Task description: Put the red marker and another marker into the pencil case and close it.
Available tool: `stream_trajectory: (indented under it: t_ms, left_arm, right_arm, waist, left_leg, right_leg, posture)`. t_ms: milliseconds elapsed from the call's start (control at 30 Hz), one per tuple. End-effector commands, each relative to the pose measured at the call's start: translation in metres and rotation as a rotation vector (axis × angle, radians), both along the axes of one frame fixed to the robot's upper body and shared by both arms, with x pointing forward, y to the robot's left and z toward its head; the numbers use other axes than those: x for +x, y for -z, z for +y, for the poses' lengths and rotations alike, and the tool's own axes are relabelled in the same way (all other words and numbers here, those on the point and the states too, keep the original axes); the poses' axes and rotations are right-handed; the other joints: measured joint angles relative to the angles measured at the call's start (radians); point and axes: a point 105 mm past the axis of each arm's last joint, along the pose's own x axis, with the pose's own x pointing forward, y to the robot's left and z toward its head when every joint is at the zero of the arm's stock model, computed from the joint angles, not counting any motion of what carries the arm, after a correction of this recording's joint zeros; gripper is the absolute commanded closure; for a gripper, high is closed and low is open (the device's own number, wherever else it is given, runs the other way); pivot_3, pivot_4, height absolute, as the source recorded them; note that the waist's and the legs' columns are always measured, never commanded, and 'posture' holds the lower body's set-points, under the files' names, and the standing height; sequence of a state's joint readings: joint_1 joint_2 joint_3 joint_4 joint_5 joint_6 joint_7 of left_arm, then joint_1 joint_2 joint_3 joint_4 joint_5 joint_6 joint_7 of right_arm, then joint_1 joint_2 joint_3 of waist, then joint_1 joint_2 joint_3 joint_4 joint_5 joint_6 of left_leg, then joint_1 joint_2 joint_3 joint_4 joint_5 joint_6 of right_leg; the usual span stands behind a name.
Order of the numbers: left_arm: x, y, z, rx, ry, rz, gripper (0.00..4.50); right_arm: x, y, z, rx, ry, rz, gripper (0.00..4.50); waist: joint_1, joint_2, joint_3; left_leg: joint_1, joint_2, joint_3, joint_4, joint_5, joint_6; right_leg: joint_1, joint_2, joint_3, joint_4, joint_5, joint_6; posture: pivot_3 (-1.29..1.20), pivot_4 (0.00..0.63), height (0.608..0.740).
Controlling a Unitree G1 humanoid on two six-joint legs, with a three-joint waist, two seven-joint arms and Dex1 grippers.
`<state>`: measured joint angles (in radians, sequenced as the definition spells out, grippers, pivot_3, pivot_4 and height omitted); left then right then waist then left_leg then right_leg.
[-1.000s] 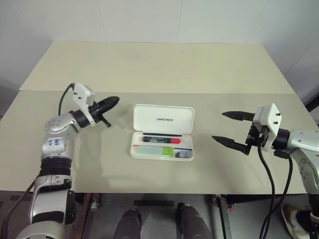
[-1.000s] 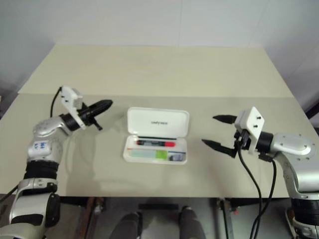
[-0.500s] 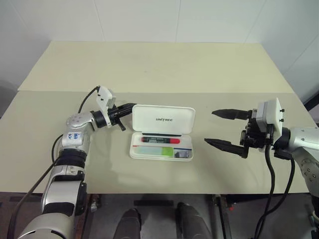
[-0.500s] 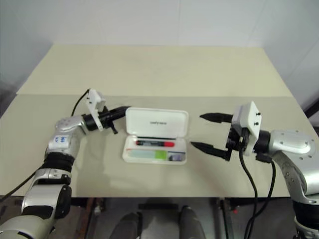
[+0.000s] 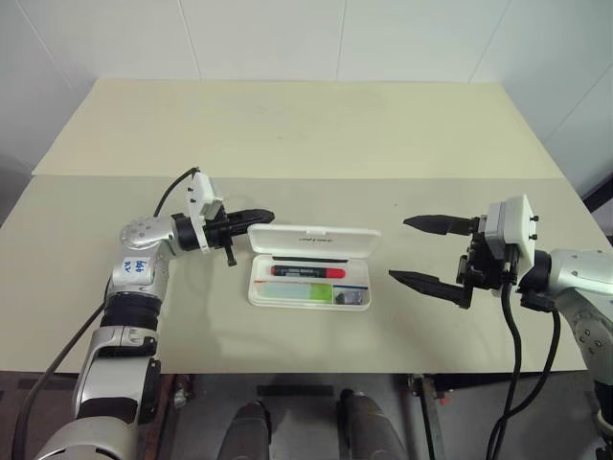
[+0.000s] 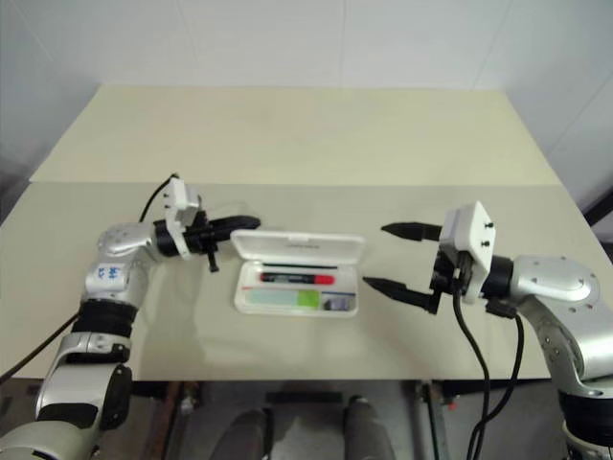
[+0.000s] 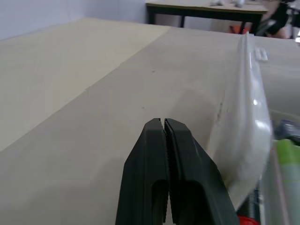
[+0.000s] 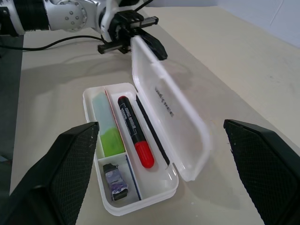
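The white pencil case [image 5: 354, 303] lies open in the middle of the table. Its lid [image 5: 314, 239] stands tilted up over the tray. Inside lie the red marker [image 5: 306, 271] and, in front of it, the green marker [image 5: 305, 288]. My left gripper [image 5: 264, 215] is shut with nothing in it, its tip against the back of the lid [image 7: 243, 117] at the lid's left end. To the right of the case, apart from it, my right gripper [image 5: 400, 248] is open and holds nothing. Its fingers [image 8: 70, 159] frame the case in the right wrist view.
A small grey-purple nub [image 8: 115, 181] sits in the case's small end compartment. The beige table [image 5: 287, 134] runs far behind the case, with a seam across it. A black cable [image 5: 170, 192] loops off my left wrist.
My left gripper has swung right from the open table to the back of the lid. The lid has tipped forward from leaning back to standing over the tray. My right gripper came slightly closer.
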<state>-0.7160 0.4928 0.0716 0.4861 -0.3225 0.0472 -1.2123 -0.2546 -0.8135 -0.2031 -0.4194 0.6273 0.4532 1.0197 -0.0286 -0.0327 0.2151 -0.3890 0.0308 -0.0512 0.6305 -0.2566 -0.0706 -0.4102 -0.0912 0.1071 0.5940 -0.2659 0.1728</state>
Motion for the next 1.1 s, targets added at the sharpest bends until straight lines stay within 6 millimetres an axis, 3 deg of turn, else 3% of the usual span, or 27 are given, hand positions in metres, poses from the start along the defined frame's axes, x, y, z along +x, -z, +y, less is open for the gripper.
stream_trajectory:
  t_ms: [33, 200, 700, 1100]
  left_arm:
    - [-0.022, -0.006, -0.003, 0.059, 0.135, -0.032, 4.46]
    - [-0.038, 0.006, -0.005, 0.163, 0.235, 0.023, 4.46]
    - [-0.049, 0.053, -0.019, 0.332, 0.29, 0.142, 4.46]
    - [-0.039, 0.073, -0.015, 0.444, 0.205, 0.177, 4.46]
  right_arm:
    - [-0.002, -0.005, 0.001, 0.012, -0.005, -0.037, 0.0]
    - [-0.002, -0.005, 0.001, 0.015, -0.007, -0.037, 0.0]
    - [-0.006, -0.005, 0.015, 0.025, -0.056, -0.037, 0.0]
    - [-0.007, -0.006, 0.019, 0.047, -0.045, -0.052, 0.0]
  waist:
    - [0.0, 0.0, 0.0]
    - [0.0, 0.0, 0.0]
    - [0.0, 0.0, 0.0]
    - [0.0, 0.001, -0.002]
  left_leg:
    - [0.0, 0.0, 0.0, 0.0, 0.0, 0.0]
    - [0.0, 0.0, 0.0, 0.0, 0.0, 0.0]
    - [0.0, 0.0, 0.0, 0.0, 0.0, 0.0]
    - [0.002, 0.0, 0.0, 0.001, 0.0, 0.001]
  right_leg:
    - [0.0, 0.0, 0.0, 0.0, 0.0, 0.0]
    - [0.0, 0.0, 0.0, 0.0, 0.0, 0.0]
    - [0.0, 0.0, 0.0, 0.0, 0.0, 0.0]
    - [0.002, 0.0, 0.0, 0.0, 0.0, -0.001]
  posture:
    - [0.0, 0.15, 0.74]
    - [0.0, 0.15, 0.74]
    - [0.0, 0.15, 0.74]
    - [0.0, 0.15, 0.74]
